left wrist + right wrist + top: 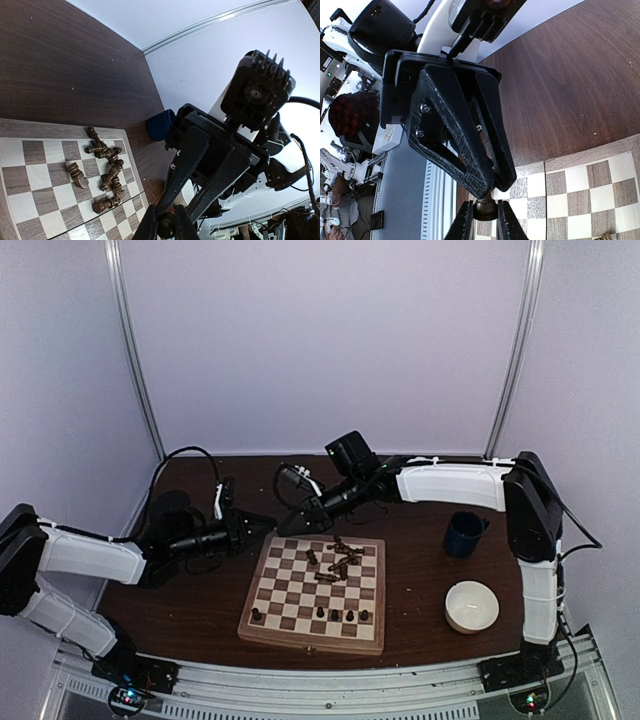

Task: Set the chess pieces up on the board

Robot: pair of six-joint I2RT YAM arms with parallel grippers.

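The left tool and right tool met above the board's far-left corner, toward the far edge of the counter. Each seemed clamped on the same chess piece. The open squares lay mostly on the board's left side, nearer the left arm. I could not tell its long axis.

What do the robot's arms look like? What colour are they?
The left arm and right arm are smooth white tubes linked by chunky black joints. Black cables loop beside them. The left pincer and right pincer are black, each with two flat, pointed fingers that have long cut-out slots.
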